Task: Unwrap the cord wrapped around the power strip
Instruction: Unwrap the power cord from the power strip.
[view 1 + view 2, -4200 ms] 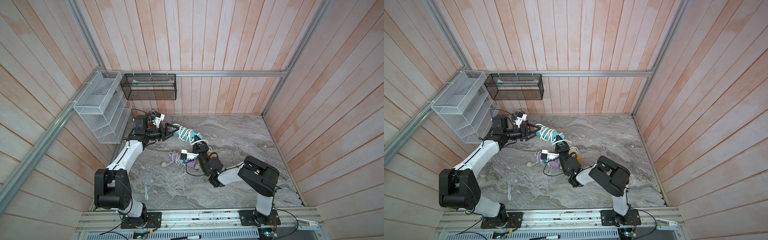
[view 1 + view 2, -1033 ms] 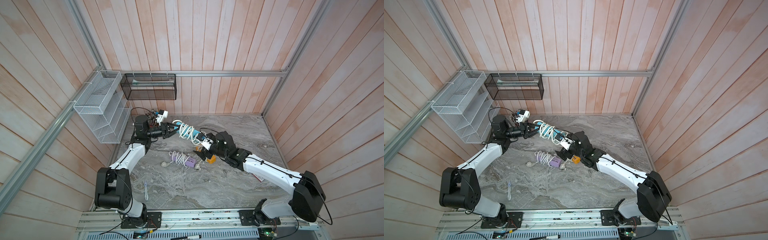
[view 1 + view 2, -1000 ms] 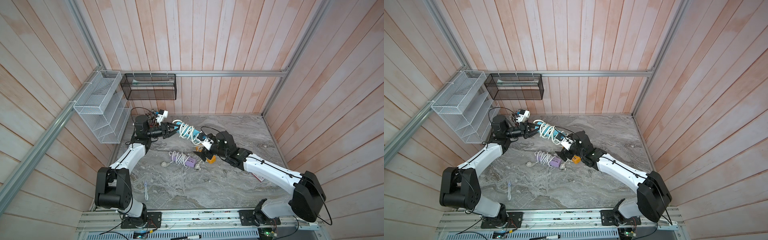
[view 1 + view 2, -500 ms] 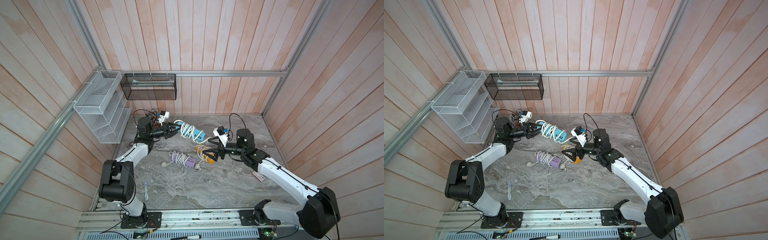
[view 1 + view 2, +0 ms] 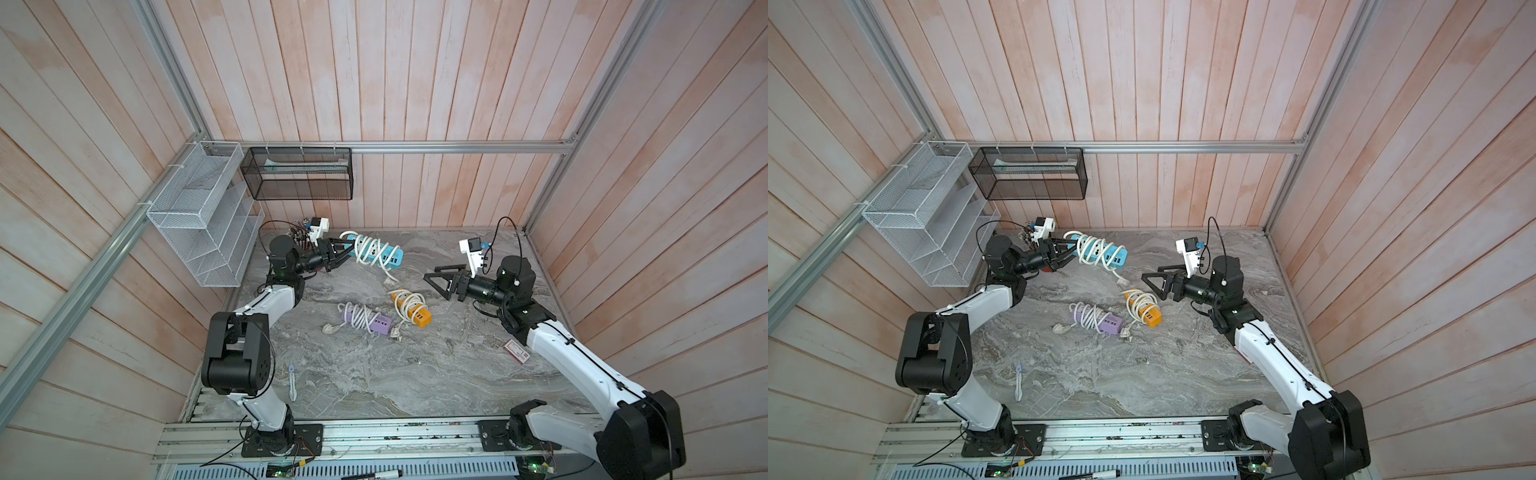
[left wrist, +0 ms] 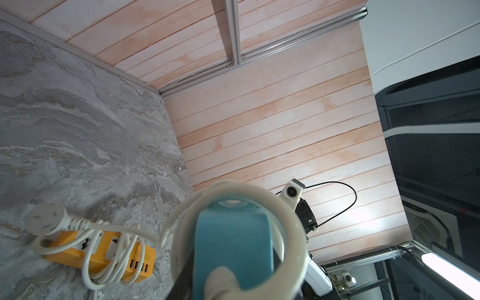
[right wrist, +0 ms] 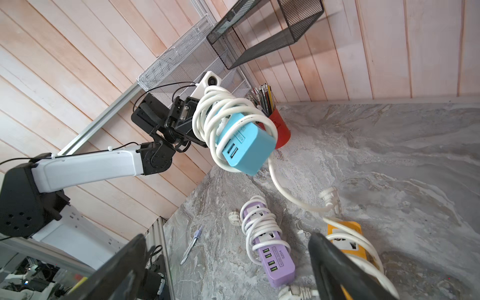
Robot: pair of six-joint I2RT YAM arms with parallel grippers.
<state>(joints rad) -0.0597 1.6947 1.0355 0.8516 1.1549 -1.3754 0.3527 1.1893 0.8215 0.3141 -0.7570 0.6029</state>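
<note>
A blue power strip (image 5: 376,252) with a white cord (image 5: 365,245) coiled round it hangs above the back left of the table. My left gripper (image 5: 345,253) is shut on its near end. In the right wrist view the power strip (image 7: 245,145) points toward the camera. The cord's loose tail drops to a plug (image 7: 330,197) at the table. The plug (image 5: 389,281) lies just behind the orange strip. My right gripper (image 5: 435,286) is open and empty over the right middle, well clear of the blue strip. Its fingers (image 7: 335,265) frame the table.
An orange strip (image 5: 411,309) and a purple strip (image 5: 368,320), both cord-wrapped, lie mid-table. A red pen cup (image 7: 279,130) stands behind the left gripper. A white wire rack (image 5: 199,216) and a black mesh basket (image 5: 297,174) hang on the walls. A small card (image 5: 517,351) and a thin blue tool (image 5: 292,380) lie on the table.
My right arm has pulled back from the blue strip's free end to the right side, jaws open. The left gripper closed on the strip and shifted slightly toward the back.
</note>
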